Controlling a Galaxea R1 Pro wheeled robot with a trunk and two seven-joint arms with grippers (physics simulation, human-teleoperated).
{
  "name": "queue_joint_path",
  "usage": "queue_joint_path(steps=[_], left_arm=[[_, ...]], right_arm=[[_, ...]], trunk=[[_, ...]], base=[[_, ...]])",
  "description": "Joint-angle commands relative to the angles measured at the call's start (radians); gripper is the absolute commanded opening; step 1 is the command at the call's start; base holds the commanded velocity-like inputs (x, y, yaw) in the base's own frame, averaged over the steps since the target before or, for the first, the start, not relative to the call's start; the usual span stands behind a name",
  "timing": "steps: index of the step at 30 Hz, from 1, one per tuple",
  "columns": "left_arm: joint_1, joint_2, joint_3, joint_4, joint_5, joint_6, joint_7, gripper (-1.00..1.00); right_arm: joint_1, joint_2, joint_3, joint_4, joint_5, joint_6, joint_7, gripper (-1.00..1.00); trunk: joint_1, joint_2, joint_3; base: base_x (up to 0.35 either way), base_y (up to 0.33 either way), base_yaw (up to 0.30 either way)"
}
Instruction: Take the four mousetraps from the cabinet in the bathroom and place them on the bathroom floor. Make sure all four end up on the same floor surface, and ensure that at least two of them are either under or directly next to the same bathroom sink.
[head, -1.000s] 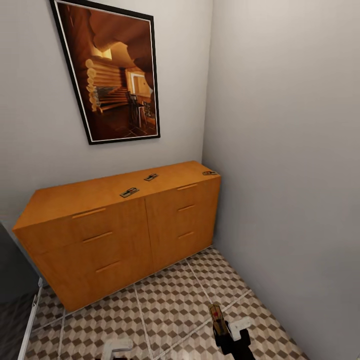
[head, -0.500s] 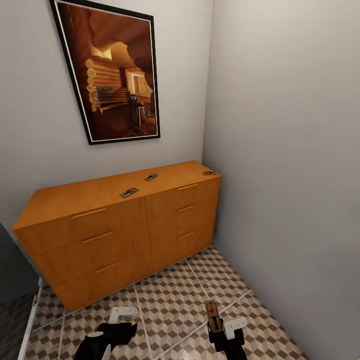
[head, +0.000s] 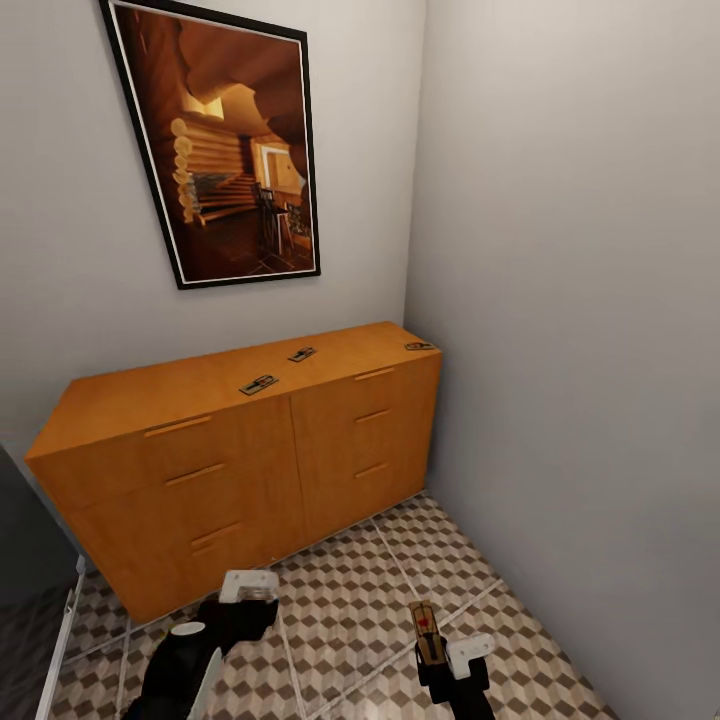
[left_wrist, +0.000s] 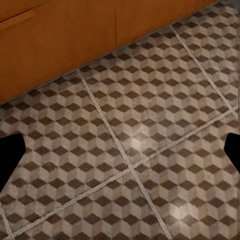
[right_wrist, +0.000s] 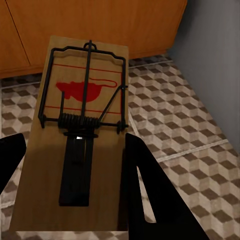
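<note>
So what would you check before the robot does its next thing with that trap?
1. Right gripper shut on the held mousetrap: ok.
2. Left gripper open and holding nothing: ok.
3. Three mousetraps on the cabinet, at and: not ok, not yet moved.
4. Bathroom floor bare ahead of the grippers: ok.
5. Sink's whereabouts: cannot tell.

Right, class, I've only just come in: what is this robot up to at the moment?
The right gripper is shut on one mousetrap, held above the bathroom floor. Three more mousetraps lie on top of the cabinet. The left gripper hangs open and empty over the tiles in front of the cabinet.
</note>
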Motion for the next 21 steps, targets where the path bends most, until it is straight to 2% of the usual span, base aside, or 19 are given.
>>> queue_joint_path(steps=[1, 3, 4, 7, 11, 13, 14, 17, 18, 21], left_arm=[[-0.012, 0.000, -0.001, -0.046, -0.005, 0.069, 0.001, 1.00], [-0.059, -0.001, -0.001, -0.097, -0.006, 0.171, 0.001, 1.00], [-0.075, -0.001, -0.001, -0.104, -0.005, 0.188, 0.001, 1.00], [-0.172, -0.005, -0.001, -0.124, -0.004, 0.243, 0.001, 1.00], [-0.297, -0.029, -0.001, -0.120, -0.002, 0.275, 0.002, 1.00], [-0.398, -0.037, -0.001, -0.091, 0.000, 0.285, 0.003, 1.00], [-0.424, -0.038, -0.001, -0.081, 0.000, 0.287, 0.003, 1.00], [-0.569, -0.047, -0.001, -0.005, 0.001, 0.292, 0.003, 1.00], [-0.591, -0.049, -0.001, 0.010, 0.001, 0.292, 0.003, 1.00], [-0.711, -0.052, -0.001, 0.104, 0.001, 0.293, 0.004, 1.00]], right_arm=[[-0.001, 0.001, 0.003, 0.002, 0.009, -0.001, -0.010, -1.00], [-0.001, 0.001, 0.003, 0.002, 0.009, 0.000, -0.010, -1.00], [-0.001, 0.001, 0.003, 0.002, 0.009, 0.000, -0.010, -1.00], [-0.001, 0.001, 0.003, 0.002, 0.009, 0.000, -0.010, -1.00], [-0.001, 0.000, 0.003, 0.002, 0.009, 0.000, -0.010, -1.00], [-0.001, -0.001, 0.003, 0.003, 0.009, 0.000, -0.010, -1.00], [-0.001, -0.001, 0.003, 0.003, 0.009, 0.000, -0.010, -1.00], [-0.001, -0.001, 0.003, 0.003, 0.009, 0.001, -0.010, -1.00], [-0.001, -0.001, 0.003, 0.003, 0.009, 0.001, -0.010, -1.00], [-0.001, -0.002, 0.003, 0.003, 0.009, 0.003, -0.010, -1.00]], trunk=[[0.000, -0.001, -0.001], [0.000, -0.001, -0.001], [0.000, -0.001, -0.001], [0.000, -0.001, -0.001], [0.000, -0.001, -0.001], [0.000, -0.001, -0.001], [0.000, -0.001, -0.001], [0.000, -0.001, -0.001], [0.000, -0.001, -0.001], [0.000, -0.001, -0.001]], base=[[0.000, 0.000, 0.000], [0.000, 0.000, 0.000], [0.000, 0.000, 0.000], [0.000, 0.000, 0.000], [0.000, 0.000, 0.000], [0.000, 0.000, 0.000], [0.000, 0.000, 0.000], [0.000, 0.000, 0.000], [0.000, 0.000, 0.000], [0.000, 0.000, 0.000]])
